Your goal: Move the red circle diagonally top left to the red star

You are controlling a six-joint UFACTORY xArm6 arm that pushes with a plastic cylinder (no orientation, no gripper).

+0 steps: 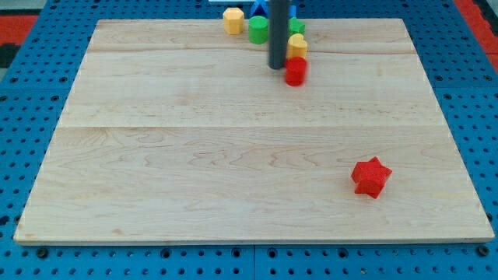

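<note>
The red circle lies near the top middle of the wooden board. My tip stands just to its left, close to or touching it; I cannot tell which. The red star lies far off at the lower right of the board.
A cluster sits at the board's top edge: a yellow hexagon-like block, a green block, a yellow block just above the red circle, another green block and a blue block partly behind the rod.
</note>
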